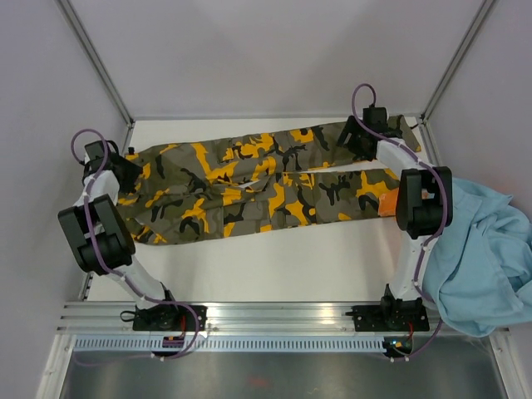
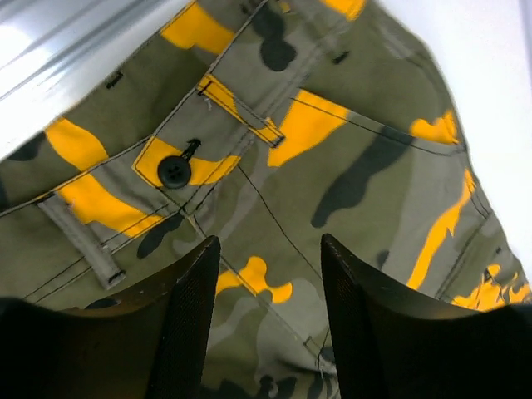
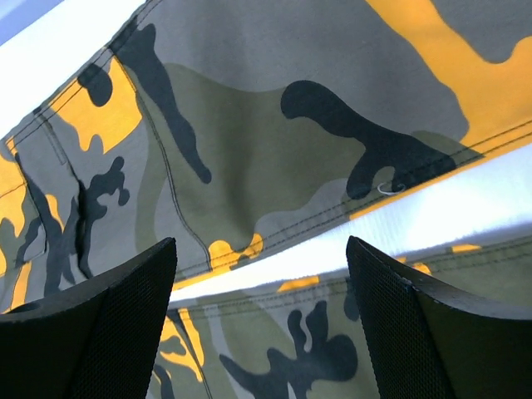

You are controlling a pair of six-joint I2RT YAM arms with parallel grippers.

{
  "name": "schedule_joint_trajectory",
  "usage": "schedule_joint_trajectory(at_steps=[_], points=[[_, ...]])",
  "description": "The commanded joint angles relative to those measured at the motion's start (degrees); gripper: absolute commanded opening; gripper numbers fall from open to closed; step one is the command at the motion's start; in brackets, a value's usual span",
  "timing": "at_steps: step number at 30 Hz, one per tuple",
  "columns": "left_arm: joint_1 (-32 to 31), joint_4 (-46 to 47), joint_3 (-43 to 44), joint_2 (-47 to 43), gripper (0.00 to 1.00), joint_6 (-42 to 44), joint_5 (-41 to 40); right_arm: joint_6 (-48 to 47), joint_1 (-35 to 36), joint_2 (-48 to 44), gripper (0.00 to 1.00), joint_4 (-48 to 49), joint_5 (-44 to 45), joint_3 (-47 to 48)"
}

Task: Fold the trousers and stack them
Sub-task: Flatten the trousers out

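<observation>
The camouflage trousers (image 1: 249,183) lie flat across the white table (image 1: 274,258), waist to the left and both legs stretched to the right. My left gripper (image 1: 125,169) hovers over the waistband end. In the left wrist view it (image 2: 270,241) is open above the fly area, and the black waist button (image 2: 174,170) lies just ahead. My right gripper (image 1: 359,137) is over the leg ends. In the right wrist view it (image 3: 262,241) is open above the white strip of table between the two legs (image 3: 274,125), holding nothing.
A light-blue garment (image 1: 486,249) is heaped off the table's right edge, beside the right arm. A bit of orange garment (image 1: 387,204) peeks out by the lower leg's hem. Metal frame posts (image 1: 100,62) and walls close in the back and sides.
</observation>
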Motion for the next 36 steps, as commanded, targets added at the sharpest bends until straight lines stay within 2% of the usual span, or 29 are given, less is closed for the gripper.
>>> schedule_joint_trajectory(at_steps=[1, 7, 11, 17, 22, 31, 36], points=[[-0.54, 5.05, 4.38, 5.62, 0.57, -6.77, 0.11, 2.99, 0.18, 1.52, 0.89, 5.41, 0.19, 1.3], [-5.02, 4.63, 12.55, 16.17, 0.55, -10.03, -1.55, 3.52, -0.08, 6.62, 0.89, 5.24, 0.1, 6.57], [-8.18, -0.1, 20.9, 25.56, 0.54, -11.7, -4.71, 5.27, -1.04, 9.08, 0.89, 6.99, 0.1, 7.19], [-8.71, -5.04, 33.12, 34.72, 0.5, -17.76, -5.51, 8.18, -2.54, 13.38, 0.9, 8.23, -2.19, 8.24], [-9.24, -5.49, 40.6, 42.11, 0.47, -24.26, -1.21, 10.46, -2.54, 18.83, 0.89, 6.12, -2.62, 12.63], [-10.82, -5.31, 55.97, 53.1, 0.43, -29.71, 1.08, 14.51, -2.54, 22.97, 0.88, 7.0, -0.43, 15.54], [-10.74, -4.7, 62.39, 57.05, 0.42, -29.81, -0.94, 17.23, -2.71, 24.9, 0.89, 9.37, 1.86, 16.15]])
